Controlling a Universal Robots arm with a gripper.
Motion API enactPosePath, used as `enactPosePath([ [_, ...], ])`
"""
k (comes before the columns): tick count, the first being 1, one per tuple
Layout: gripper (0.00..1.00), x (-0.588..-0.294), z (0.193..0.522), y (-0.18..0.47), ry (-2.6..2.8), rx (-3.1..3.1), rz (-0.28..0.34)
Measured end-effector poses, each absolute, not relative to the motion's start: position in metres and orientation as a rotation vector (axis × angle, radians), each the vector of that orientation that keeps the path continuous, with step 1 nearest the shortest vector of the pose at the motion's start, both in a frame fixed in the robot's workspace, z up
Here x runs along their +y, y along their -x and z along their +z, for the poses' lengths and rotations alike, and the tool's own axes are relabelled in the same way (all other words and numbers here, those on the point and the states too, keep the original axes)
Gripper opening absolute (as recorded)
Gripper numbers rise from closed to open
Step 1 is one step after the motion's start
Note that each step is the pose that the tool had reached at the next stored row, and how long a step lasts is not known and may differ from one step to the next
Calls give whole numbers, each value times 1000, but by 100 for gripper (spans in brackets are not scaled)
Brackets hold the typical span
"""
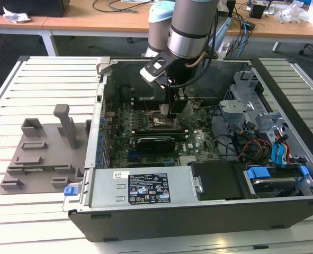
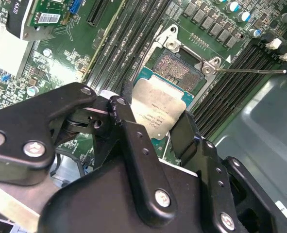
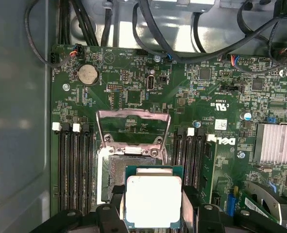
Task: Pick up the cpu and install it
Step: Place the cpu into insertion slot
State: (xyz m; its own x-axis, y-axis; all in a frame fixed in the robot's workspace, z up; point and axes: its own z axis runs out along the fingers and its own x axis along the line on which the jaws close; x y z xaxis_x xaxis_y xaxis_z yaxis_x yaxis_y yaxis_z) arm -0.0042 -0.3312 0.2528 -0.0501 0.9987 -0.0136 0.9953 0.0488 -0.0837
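The cpu (image 2: 159, 108) is a flat square chip with a silvery top and a thin green edge. My gripper (image 2: 155, 116) is shut on it, one black finger (image 2: 129, 127) on each of two opposite sides. It hangs level, a little above the motherboard socket (image 2: 180, 67) and partly over it, offset to one side. In the first wrist view the cpu (image 3: 153, 201) covers one end of the dark socket (image 3: 118, 170), whose metal load plate (image 3: 133, 127) stands flipped open. In the exterior view my gripper (image 1: 176, 114) reaches down into the open computer case (image 1: 198, 211).
Memory slots (image 3: 70, 165) flank the socket on both sides. A thin socket lever (image 2: 250, 71) sticks out sideways. A finned heatsink (image 3: 278, 143) and cables (image 3: 158, 29) lie around the board. Drive bays with blue tabs (image 1: 275, 153) sit at the exterior view's right, a grey tray (image 1: 45, 153) at its left.
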Motion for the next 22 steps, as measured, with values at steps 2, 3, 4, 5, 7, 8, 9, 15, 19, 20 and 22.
enactPosePath([
  [2, 55, -331, 252, 4, 2131, -2240, 108],
  [3, 55, -329, 251, 4, 2131, -2240, 108],
  [4, 55, -328, 250, 4, 2131, -2240, 108],
  [5, 55, -326, 249, 4, 2131, -2240, 108],
  [7, 55, -323, 246, 5, 2131, -2240, 108],
  [8, 55, -323, 245, 5, 2131, -2240, 108],
  [9, 55, -322, 243, 6, 2131, -2240, 108],
  [15, 55, -321, 236, 10, 2131, -2240, 108],
  [19, 55, -321, 233, 10, 2131, -2240, 108],
  [20, 55, -321, 233, 10, 2131, -2240, 108],
  [22, 55, -321, 232, 10, 2131, -2240, 108],
])
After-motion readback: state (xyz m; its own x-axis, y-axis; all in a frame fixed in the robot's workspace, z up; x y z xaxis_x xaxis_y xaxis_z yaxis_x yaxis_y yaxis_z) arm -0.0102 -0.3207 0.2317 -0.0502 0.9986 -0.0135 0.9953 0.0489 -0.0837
